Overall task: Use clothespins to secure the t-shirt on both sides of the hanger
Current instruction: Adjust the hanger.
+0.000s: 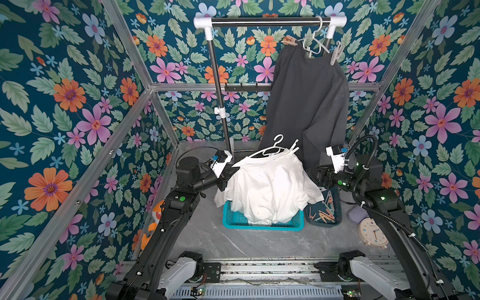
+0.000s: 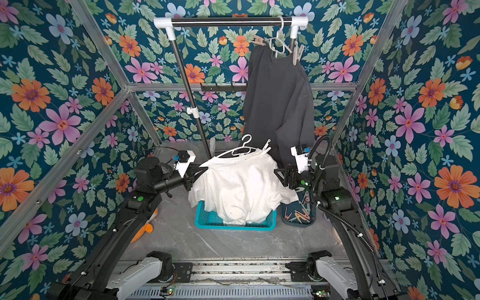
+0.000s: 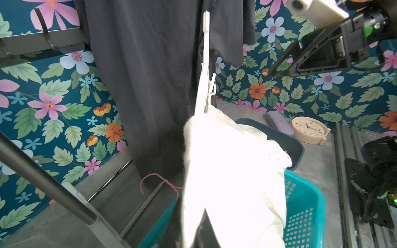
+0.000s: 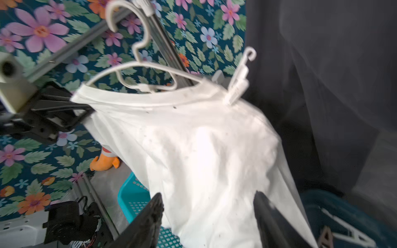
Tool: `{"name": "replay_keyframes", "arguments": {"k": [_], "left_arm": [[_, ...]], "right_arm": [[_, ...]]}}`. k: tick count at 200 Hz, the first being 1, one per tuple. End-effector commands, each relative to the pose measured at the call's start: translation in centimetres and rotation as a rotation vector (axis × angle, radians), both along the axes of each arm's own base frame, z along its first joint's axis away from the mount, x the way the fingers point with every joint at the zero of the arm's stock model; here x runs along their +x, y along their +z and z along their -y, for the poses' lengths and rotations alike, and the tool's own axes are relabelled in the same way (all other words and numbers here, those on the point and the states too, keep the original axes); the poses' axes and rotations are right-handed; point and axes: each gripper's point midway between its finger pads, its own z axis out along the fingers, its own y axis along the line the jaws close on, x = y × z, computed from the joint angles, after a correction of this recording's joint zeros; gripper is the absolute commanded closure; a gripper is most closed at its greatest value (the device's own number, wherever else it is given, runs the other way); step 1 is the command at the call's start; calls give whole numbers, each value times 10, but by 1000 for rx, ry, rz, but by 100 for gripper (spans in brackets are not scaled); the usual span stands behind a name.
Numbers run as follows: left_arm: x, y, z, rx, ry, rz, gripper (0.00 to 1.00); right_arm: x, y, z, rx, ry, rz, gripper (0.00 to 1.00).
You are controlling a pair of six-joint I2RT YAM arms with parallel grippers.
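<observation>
A white t-shirt (image 1: 267,187) (image 4: 204,150) hangs on a white hanger (image 1: 270,150) (image 4: 137,64) above the basket. My left gripper (image 1: 235,167) (image 3: 204,225) is shut on the t-shirt's left shoulder, where the hanger's end is hidden under cloth. One white clothespin (image 1: 293,148) (image 4: 237,85) is clipped on the shirt's right shoulder, next to the collar. My right gripper (image 1: 310,172) (image 4: 208,194) is open with nothing between its fingers, close beside the shirt's right sleeve. More clothespins (image 1: 324,214) lie in a dark tray (image 1: 311,218) below the right gripper.
A black t-shirt (image 1: 306,98) hangs pinned on a hanger from the rack bar (image 1: 265,22) right behind. Beneath the white shirt stands a teal basket (image 1: 233,220). A clock (image 1: 372,235) and a grey pad (image 1: 357,214) sit at the right; an orange toy (image 1: 153,226) is at the left.
</observation>
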Motion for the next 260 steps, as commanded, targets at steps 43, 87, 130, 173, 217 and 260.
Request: {"name": "replay_keyframes", "arguments": {"k": [43,87,130,173,217,260], "left_arm": [[-4,6,-11,5,68,60,100],[-5,12,-17,-2,104,99,100],[-6,21,-25,-5,155,158,100],[-6,25,-24,-10,149,172,100],[-6,28,-25,-11,157,187,100],[-8,29,-30,-5,187,203,100]], "right_arm": [[-12,-77,59,-139,-342,-284,34],[-23,-116,93,-267,-508,-415,37],[-32,-132,119,-217,-653,-485,42],[-21,-153,112,-150,-622,-562,42],[-3,-176,111,-152,-624,-604,41],[20,-191,100,-126,-566,-610,34]]}}
